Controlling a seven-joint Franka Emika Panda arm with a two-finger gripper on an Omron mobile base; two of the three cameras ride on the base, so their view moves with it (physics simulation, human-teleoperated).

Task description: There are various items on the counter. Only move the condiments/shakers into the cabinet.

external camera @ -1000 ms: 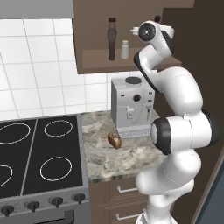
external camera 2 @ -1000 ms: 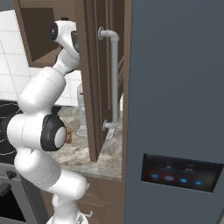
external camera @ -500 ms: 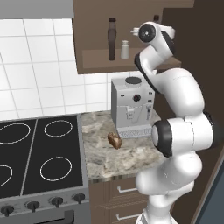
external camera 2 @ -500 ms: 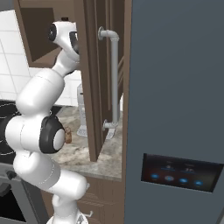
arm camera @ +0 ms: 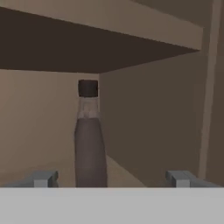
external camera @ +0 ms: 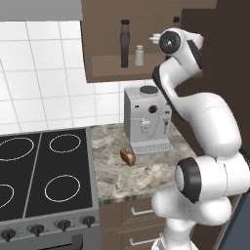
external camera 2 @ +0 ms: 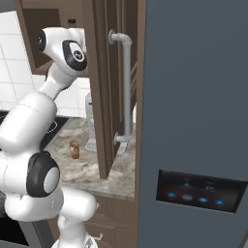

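Observation:
In the hand view a dark brown bottle [arm camera: 89, 148] with a black cap stands upright on the cabinet shelf [arm camera: 127, 168]. It is between the spread fingertips of my gripper [arm camera: 113, 179], nearer the left one, and neither tip touches it. My gripper is open. In the left base view my arm's hand [external camera: 170, 42] reaches into the cabinet [external camera: 105, 68], and that bottle's cap [external camera: 176, 20] peeks above it. A second dark bottle [external camera: 125, 44] and the small pale shaker [external camera: 139, 55] stand on the shelf to its left. The brown food lump [external camera: 128, 156] lies on the counter [external camera: 146, 176].
A silver coffee machine [external camera: 146, 119] stands at the back of the counter under the cabinet. The black stovetop [external camera: 44, 176] lies to the left. The open cabinet door [external camera 2: 104, 87] and a tall grey fridge front [external camera 2: 193, 97] close off the right side.
The jaws have spread wide, letting go of the bottle, which stays upright on the shelf. The arm has drawn back and lower at the cabinet.

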